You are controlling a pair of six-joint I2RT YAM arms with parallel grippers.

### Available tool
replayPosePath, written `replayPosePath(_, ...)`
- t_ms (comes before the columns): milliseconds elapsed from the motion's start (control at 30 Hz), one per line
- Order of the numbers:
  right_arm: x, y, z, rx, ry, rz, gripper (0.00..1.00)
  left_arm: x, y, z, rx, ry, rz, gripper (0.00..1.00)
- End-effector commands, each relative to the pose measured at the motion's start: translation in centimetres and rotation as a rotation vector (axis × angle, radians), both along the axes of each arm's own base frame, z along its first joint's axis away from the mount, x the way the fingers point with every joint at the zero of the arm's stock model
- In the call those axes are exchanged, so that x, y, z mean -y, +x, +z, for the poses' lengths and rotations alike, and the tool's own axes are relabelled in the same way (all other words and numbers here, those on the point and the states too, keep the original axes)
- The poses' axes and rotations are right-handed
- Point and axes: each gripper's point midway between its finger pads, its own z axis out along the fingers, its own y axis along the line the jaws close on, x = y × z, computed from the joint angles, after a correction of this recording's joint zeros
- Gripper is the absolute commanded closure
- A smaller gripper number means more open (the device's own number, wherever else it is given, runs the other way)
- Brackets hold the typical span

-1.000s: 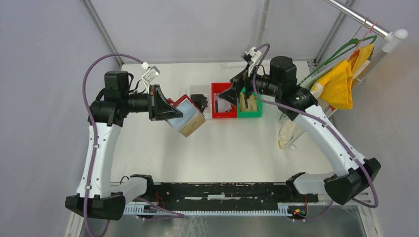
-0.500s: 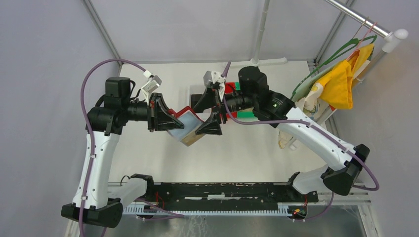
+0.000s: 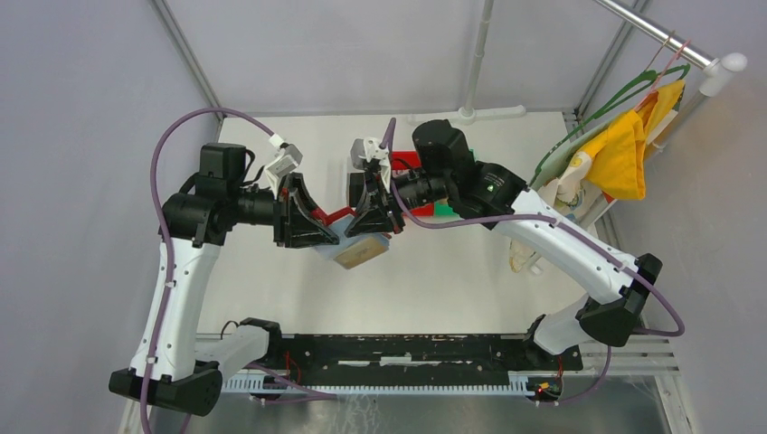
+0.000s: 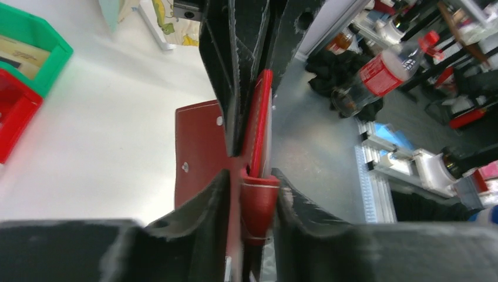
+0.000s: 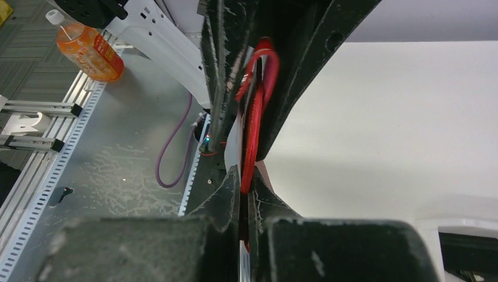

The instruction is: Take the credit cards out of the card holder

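Left claw (image 4: 251, 176) opening around card holder (image 4: 199, 147) (held aloft); right claw (image 5: 245, 174) pinched shut on its red edge.

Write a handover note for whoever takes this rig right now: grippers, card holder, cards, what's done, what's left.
Left gripper: partly open and opening around the card holder, held above the table between the arms.
Right gripper: shut on the holder's opposite edge; whether a card is in that pinch cannot be told.
Cards: a tan one visible in the holder. A tan flat piece lies in the green bin; it may be a card.
Done: holder lifted and gripped by the right arm.
Left: draw out any cards inside and set them down.
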Motion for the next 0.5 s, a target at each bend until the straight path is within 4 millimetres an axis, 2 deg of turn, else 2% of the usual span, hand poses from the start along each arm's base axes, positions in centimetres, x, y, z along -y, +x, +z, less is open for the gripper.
replayPosePath(0, 0.7, -0.1, 3.1, 0.045, 0.067, -0.039, 1.00, 0.1, -0.1, 1.4, 0.105, -0.012, -0.025, 0.37)
replayPosePath(33, 0.6, 0.1, 3.5, 0.030, 0.078, -0.061, 1.00, 0.1, 0.0, 1.3, 0.099, -0.009, -0.020, 0.12)
replayPosePath(67, 0.6, 0.3, 4.2, 0.024, 0.098, -0.088, 1.00, 0.0, 0.1, 1.3, 0.098, -0.005, -0.016, 0.02)
replayPosePath(167, 0.7, 0.5, 6.6, -0.008, 0.193, -0.132, 1.00, 0.0, 0.1, 1.0, 0.108, 0.003, -0.005, 0.00)
replayPosePath(200, 0.8, 0.4, 6.8, -0.031, 0.225, -0.137, 1.00, -0.1, 0.0, 1.0, 0.117, 0.002, -0.002, 0.00)
replayPosePath(333, 1.9, -1.3, 9.7, -0.148, 0.433, -0.112, 1.00, -0.1, 0.0, 1.2, 0.146, -0.010, 0.033, 0.00)
replayPosePath(467, 2.7, -0.6, 10.6, -0.275, 0.561, -0.189, 1.00, 0.0, -0.3, 2.1, 0.157, -0.041, 0.058, 0.00)
